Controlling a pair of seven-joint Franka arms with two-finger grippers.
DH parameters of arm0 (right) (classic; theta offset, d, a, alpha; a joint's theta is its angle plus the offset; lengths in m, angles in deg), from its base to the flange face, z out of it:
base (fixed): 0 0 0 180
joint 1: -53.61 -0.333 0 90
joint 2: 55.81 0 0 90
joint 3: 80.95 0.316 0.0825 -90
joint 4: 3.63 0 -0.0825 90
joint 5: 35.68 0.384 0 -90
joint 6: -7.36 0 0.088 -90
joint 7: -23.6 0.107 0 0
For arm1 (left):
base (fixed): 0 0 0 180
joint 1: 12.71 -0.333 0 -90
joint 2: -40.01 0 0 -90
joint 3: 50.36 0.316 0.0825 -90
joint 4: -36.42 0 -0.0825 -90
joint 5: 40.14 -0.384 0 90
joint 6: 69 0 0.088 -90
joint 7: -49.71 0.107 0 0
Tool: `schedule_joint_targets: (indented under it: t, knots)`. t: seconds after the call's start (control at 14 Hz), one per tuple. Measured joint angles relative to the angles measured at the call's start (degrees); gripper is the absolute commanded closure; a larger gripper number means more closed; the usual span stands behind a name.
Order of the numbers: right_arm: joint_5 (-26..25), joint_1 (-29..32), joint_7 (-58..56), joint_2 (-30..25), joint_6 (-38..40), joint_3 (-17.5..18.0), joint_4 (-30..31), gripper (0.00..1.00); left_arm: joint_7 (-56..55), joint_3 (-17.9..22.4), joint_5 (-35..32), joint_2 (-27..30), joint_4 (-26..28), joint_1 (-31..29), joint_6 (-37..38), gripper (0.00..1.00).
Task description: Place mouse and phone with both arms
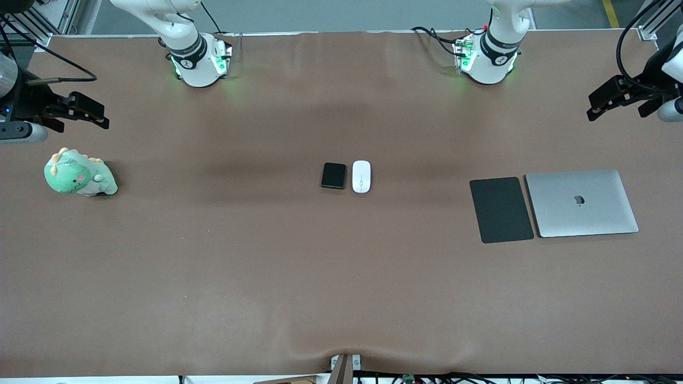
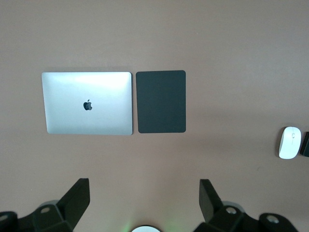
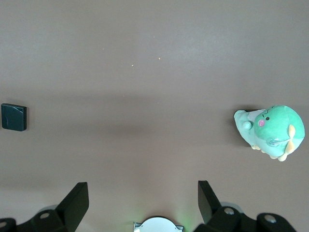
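The white oval mouse (image 1: pixel 361 176) and the small black phone (image 1: pixel 333 175) lie side by side at the middle of the table, the phone toward the right arm's end. The mouse also shows in the left wrist view (image 2: pixel 289 142), and the phone in the right wrist view (image 3: pixel 13 117). My left gripper (image 1: pixel 597 106) is open and empty, up in the air at the left arm's end of the table. My right gripper (image 1: pixel 96 114) is open and empty, up over the right arm's end, above the plush toy.
A matte black mouse pad (image 1: pixel 500 209) and a closed silver laptop (image 1: pixel 581 202) lie side by side toward the left arm's end. A green plush dinosaur (image 1: pixel 79 174) sits at the right arm's end. Cables run along the table's edges.
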State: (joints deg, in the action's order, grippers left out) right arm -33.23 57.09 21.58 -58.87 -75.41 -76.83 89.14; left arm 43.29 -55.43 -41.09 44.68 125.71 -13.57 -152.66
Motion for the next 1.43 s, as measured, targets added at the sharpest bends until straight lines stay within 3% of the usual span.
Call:
schedule_joint_targets:
  t: [1.0,1.43]
  knots:
    - [0.0,0.1,0.0,0.3,-0.1,-0.1,0.0,0.00,-3.2,-4.8,0.0,-2.5,0.3,0.7,1.7,0.00]
    - [0.0,0.1,0.0,0.6,-0.1,-0.1,0.1,0.00,-14.8,-13.2,0.0,-6.5,3.0,1.0,-4.2,0.00]
